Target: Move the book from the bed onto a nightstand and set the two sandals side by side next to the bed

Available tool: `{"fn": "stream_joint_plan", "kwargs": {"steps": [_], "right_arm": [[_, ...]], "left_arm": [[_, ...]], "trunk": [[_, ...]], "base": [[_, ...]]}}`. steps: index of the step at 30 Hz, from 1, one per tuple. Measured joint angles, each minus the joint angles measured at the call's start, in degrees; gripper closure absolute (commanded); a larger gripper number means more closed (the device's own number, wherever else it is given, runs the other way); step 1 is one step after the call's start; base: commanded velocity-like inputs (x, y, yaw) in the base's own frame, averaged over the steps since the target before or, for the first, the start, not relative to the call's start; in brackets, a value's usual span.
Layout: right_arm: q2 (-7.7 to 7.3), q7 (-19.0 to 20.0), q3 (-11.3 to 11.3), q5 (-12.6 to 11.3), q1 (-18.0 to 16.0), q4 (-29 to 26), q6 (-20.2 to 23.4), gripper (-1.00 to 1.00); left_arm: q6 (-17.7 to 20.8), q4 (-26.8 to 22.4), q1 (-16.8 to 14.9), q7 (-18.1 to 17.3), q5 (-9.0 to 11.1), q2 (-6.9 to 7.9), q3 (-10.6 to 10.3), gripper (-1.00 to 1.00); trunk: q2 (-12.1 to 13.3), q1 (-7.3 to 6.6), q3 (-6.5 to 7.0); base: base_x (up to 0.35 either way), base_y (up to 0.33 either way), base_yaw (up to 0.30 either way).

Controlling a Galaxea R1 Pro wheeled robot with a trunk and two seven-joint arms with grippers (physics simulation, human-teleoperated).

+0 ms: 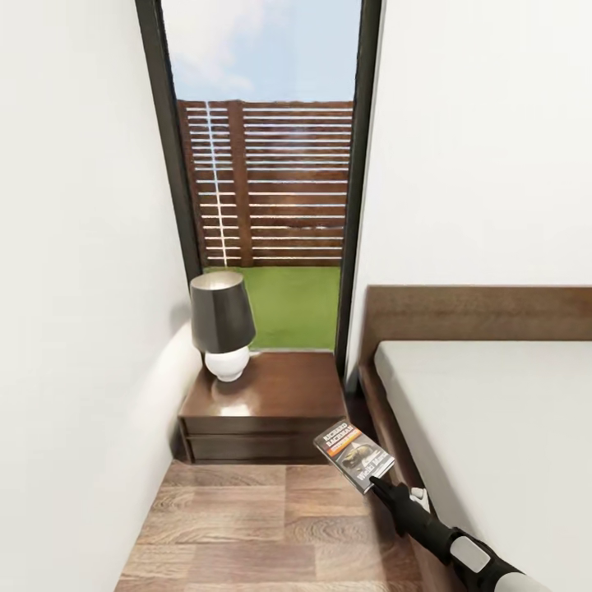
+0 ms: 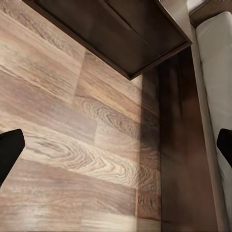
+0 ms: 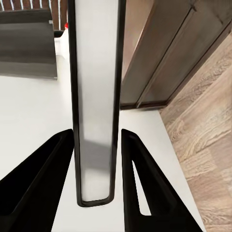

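The head view takes in the bedroom's white wall (image 1: 74, 205), tall window (image 1: 267, 181), bed (image 1: 501, 427) and nightstand (image 1: 267, 403) with its lamp (image 1: 222, 325), while the left wrist view looks down on plank floor (image 2: 72, 145) beside the bed frame. The right gripper (image 1: 380, 485) clamps the book (image 1: 353, 456) by its edge (seen edge-on between both fingers (image 3: 145, 183) in its wrist view), held above the floor just before the nightstand. The left gripper (image 2: 116, 145) is spread wide, holding nothing.

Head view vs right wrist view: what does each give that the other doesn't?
Head view alone: the bed, the book cover face-on, held over the floor near the nightstand's front corner. Right wrist alone: the book edge-on between the right gripper fingers. Shared: book, nightstand, wood floor, the lamp, part of the window.
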Motion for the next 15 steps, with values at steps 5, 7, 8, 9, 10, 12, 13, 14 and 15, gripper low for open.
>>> {"fn": "stream_joint_plan", "kwargs": {"steps": [5, 7, 8, 9, 10, 12, 13, 14, 15], "right_arm": [[0.00, 0.0, 0.0, 0.0, 0.0, 0.0, 0.0, 1.00], [0.00, 0.0, 0.0, 0.0, 0.0, 0.0, 0.0, 1.00], [0.00, 0.0, 0.0, 0.0, 0.0, 0.0, 0.0, 1.00], [0.00, 0.0, 0.0, 0.0, 0.0, 0.0, 0.0, 1.00], [0.00, 0.0, 0.0, 0.0, 0.0, 0.0, 0.0, 1.00], [0.00, 0.0, 0.0, 0.0, 0.0, 0.0, 0.0, 1.00], [0.00, 0.0, 0.0, 0.0, 0.0, 0.0, 0.0, 1.00], [0.00, 0.0, 0.0, 0.0, 0.0, 0.0, 0.0, 1.00], [0.00, 0.0, 0.0, 0.0, 0.0, 0.0, 0.0, 1.00]], "left_arm": [[0.0, 0.0, 0.0, 0.1, 0.0, 0.00, 0.0, -1.00], [0.0, 0.0, 0.0, 0.1, 0.0, 0.00, 0.0, -1.00], [0.0, 0.0, 0.0, 0.1, 0.0, 0.00, 0.0, -1.00], [0.0, 0.0, 0.0, 0.1, 0.0, 0.00, 0.0, -1.00], [0.0, 0.0, 0.0, 0.1, 0.0, 0.00, 0.0, -1.00], [0.0, 0.0, 0.0, 0.1, 0.0, 0.00, 0.0, -1.00], [0.0, 0.0, 0.0, 0.1, 0.0, 0.00, 0.0, -1.00], [0.0, 0.0, 0.0, 0.1, 0.0, 0.00, 0.0, -1.00], [0.0, 0.0, 0.0, 0.1, 0.0, 0.00, 0.0, -1.00]], "trunk": [[0.0, 0.00, 0.00], [0.0, 0.00, 0.00], [0.0, 0.00, 0.00], [0.0, 0.00, 0.00], [0.0, 0.00, 0.00], [0.0, 0.00, 0.00], [0.0, 0.00, 0.00], [0.0, 0.00, 0.00], [0.0, 0.00, 0.00]], "base": [[0.184, 0.000, 0.000], [0.184, 0.000, 0.000], [0.184, 0.000, 0.000], [0.184, 0.000, 0.000], [0.184, 0.000, 0.000], [0.184, 0.000, 0.000], [0.184, 0.000, 0.000], [0.183, 0.000, 0.000], [0.183, 0.000, 0.000]]}}
